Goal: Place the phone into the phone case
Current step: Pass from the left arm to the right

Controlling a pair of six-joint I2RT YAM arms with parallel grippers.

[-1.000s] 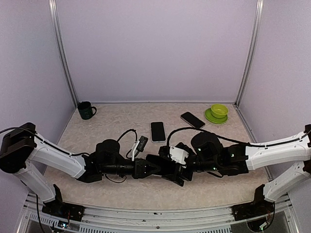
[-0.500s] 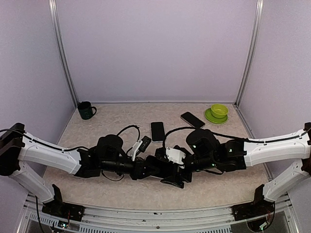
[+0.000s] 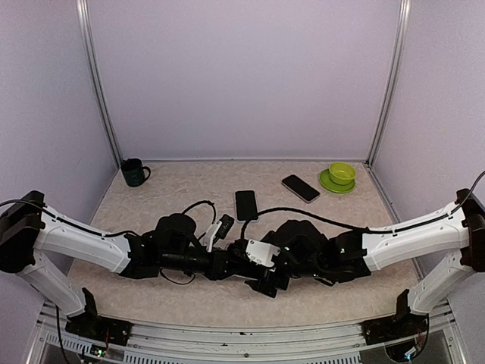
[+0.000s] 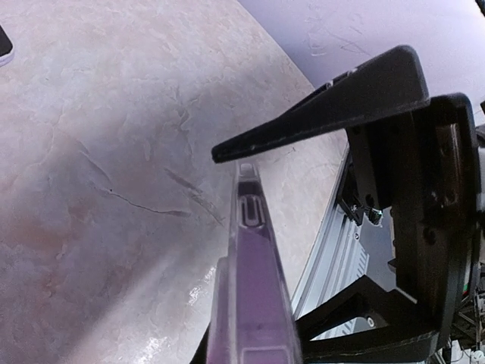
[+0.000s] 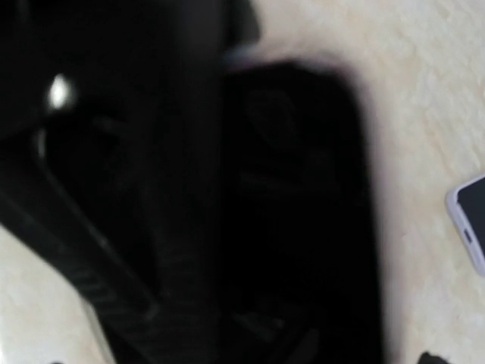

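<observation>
Left gripper (image 3: 226, 264) jaws clamp the phone case (image 4: 250, 288), seen edge-on, its long axis running 6 to 12 in the left wrist view. Right gripper (image 3: 244, 265) jaws gape around its far end. The nearer phone (image 3: 245, 205) lies flat on the surface (image 3: 151, 205), lengthwise 12 to 6.

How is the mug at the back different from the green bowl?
The mug is dark green, the bowl lime. The mug has a handle and stands far left by itself; the bowl has none and sits far right on a saucer. Both stand upright, mouths up.
</observation>
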